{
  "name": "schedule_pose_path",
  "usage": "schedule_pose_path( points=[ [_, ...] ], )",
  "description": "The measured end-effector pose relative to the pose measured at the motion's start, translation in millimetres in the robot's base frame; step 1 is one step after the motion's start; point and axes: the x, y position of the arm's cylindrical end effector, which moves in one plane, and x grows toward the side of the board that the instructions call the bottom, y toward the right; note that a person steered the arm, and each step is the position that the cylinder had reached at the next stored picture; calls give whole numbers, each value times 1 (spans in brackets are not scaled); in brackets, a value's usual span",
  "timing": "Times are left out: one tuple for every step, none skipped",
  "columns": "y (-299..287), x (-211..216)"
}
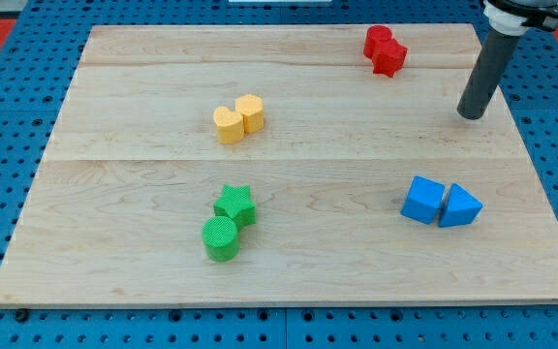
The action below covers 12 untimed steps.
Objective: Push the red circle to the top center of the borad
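The red circle point(378, 41) sits near the view's top, right of centre, touching a red star point(390, 58) just below and right of it. My tip point(471, 114) rests on the wooden board point(143, 194) at the view's right, below and to the right of the two red blocks, well apart from them. The rod rises toward the view's top right corner.
A yellow heart point(228, 125) and a yellow hexagon point(250, 112) touch left of centre. A green star point(234, 205) and a green circle point(221, 238) touch lower down. A blue cube point(422, 200) and a blue triangle point(459, 206) sit at lower right.
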Motion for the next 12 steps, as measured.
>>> schedule_pose_path(
  points=[
    [14, -9],
    [15, -58],
    [-7, -101],
    [-27, -115],
    [-27, -118],
    [-27, -122],
    [-33, -139],
    [-77, -143],
    [-149, -143],
    [-145, -143],
    [-145, -145],
    [-145, -147]
  ],
)
